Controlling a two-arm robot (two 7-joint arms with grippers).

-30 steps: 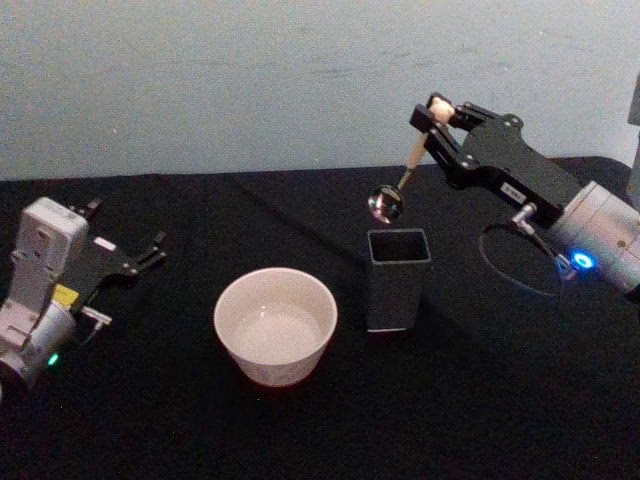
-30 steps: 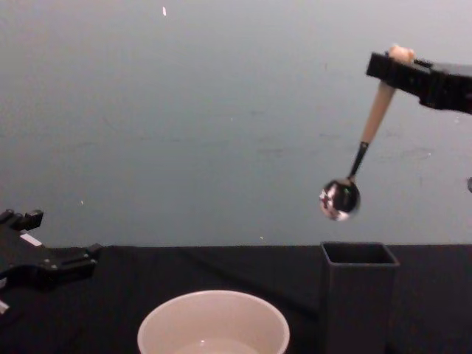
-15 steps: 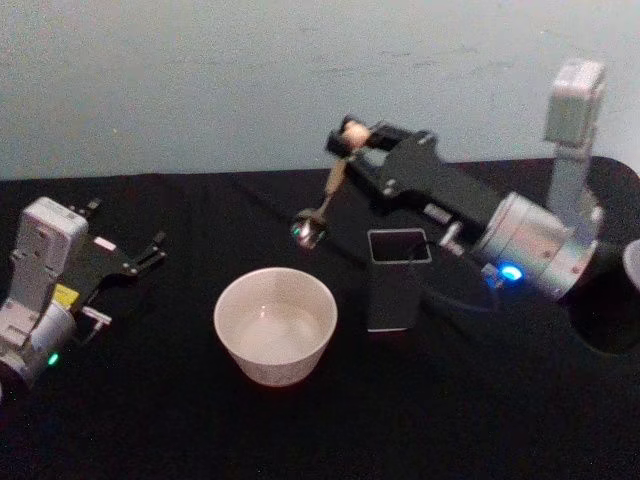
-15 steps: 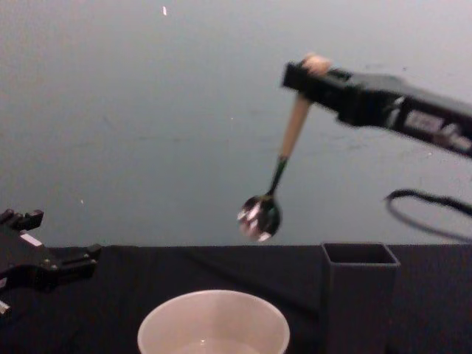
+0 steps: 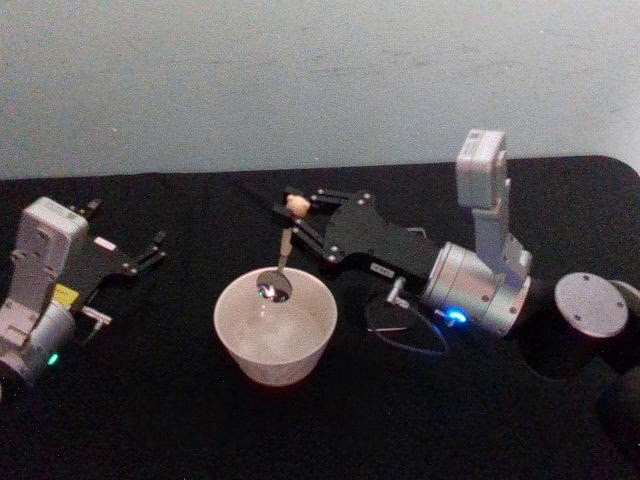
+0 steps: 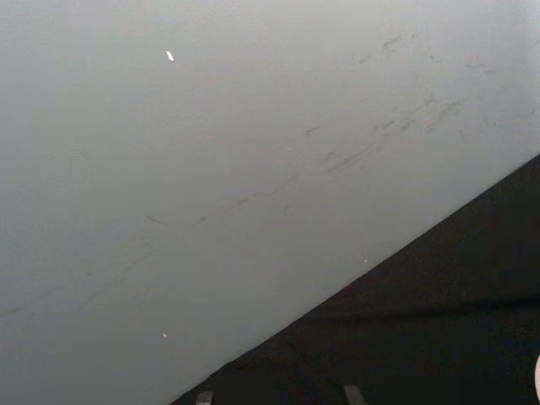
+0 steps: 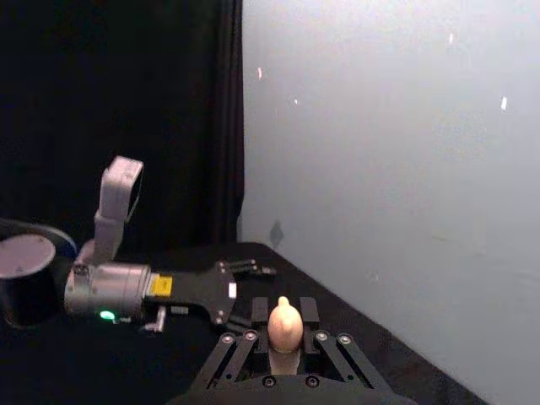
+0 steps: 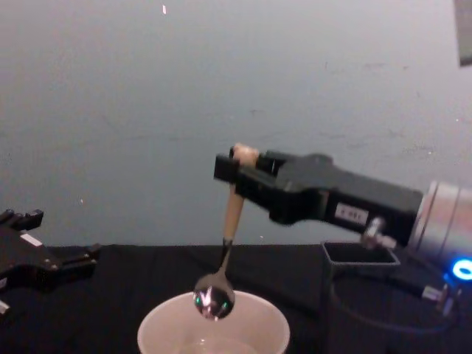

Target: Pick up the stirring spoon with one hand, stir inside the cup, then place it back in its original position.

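On your left, the left gripper [image 5: 125,235] sits parked low over the black table [image 5: 150,420], its fingers spread and holding nothing, well apart from the cup [image 5: 270,365]. It poses little risk unless it is moved. At the middle, the cream-white cup stands upright and takes the first hazard. The stirring spoon [image 5: 284,255] hangs with its silver bowl at about rim height, over the far side of the cup's mouth, and I cannot tell whether it has dipped below the rim. If you stir wide or drop in off-centre, the metal bowl could strike the wall and shove or tip the cup, which looks light and is not held down. The second hazard is the grasp. The right gripper [image 5: 293,207] is clenched on the very top of the beige handle, just under the bear head, so the spoon dangles long beneath it. A quick circular motion could make it swing, twist in the jaws or slip out. Farther right, the dark grey square holder [image 8: 360,259] stands just behind the right arm's wrist and its looping cable, in the chest view. A low sweep of that forearm could knock it over, and then you would have nowhere to return the spoon. By count you have one spoon, one cup, one holder and two grippers, of which one is working.
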